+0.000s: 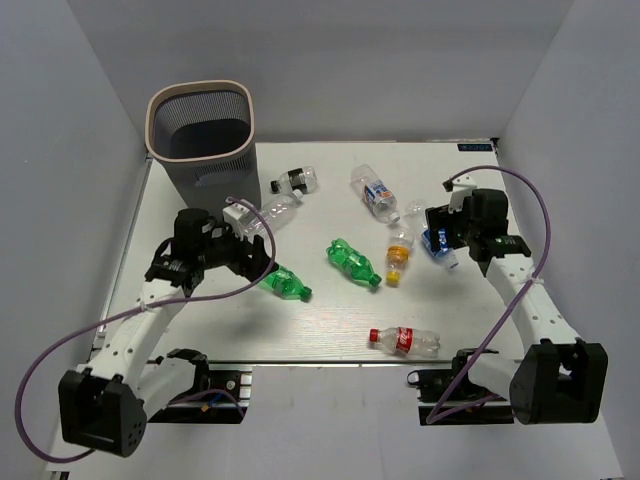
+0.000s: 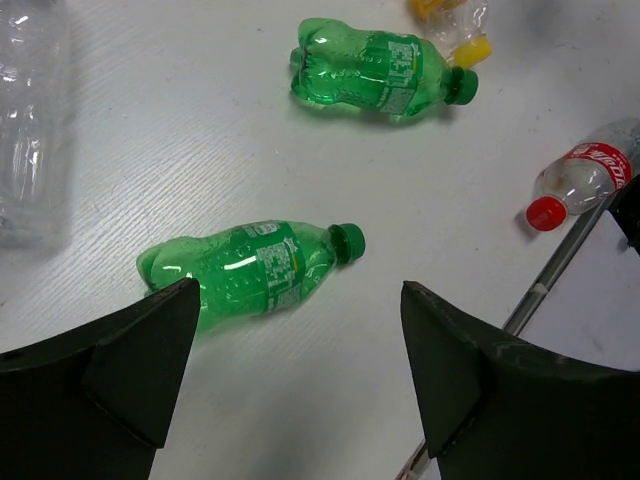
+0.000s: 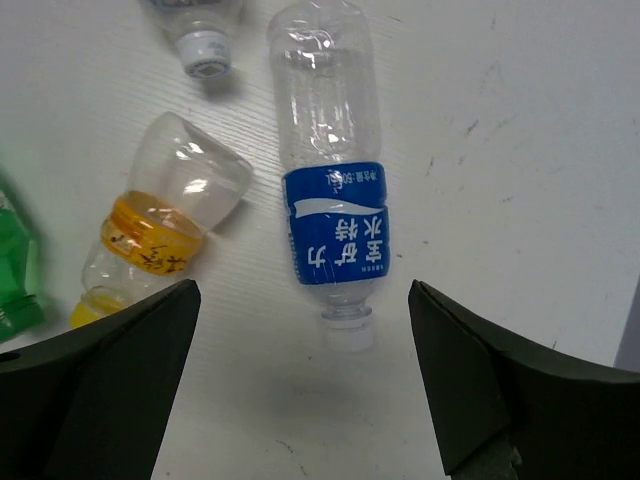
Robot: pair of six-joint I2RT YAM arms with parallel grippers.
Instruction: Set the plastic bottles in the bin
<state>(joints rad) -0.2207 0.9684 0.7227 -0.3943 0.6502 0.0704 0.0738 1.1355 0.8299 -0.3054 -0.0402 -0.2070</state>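
Observation:
Several crushed plastic bottles lie on the white table. My left gripper (image 1: 252, 257) (image 2: 300, 300) is open and empty, well above a green bottle (image 1: 284, 284) (image 2: 245, 268) that lies at its left finger. A second green bottle (image 1: 354, 262) (image 2: 380, 72) lies further right. My right gripper (image 1: 443, 243) (image 3: 303, 300) is open and empty over a clear bottle with a blue label (image 3: 333, 200), cap towards the jaws. An orange-labelled bottle (image 1: 400, 250) (image 3: 165, 230) lies beside it. The grey mesh bin (image 1: 200, 140) stands at the back left.
A red-labelled bottle (image 1: 404, 340) (image 2: 585, 180) lies near the front edge. A clear bottle (image 1: 262, 215), a black-capped one (image 1: 293, 181) and a blue-labelled one (image 1: 374, 192) lie further back. Purple cables loop beside both arms. Grey walls enclose the table.

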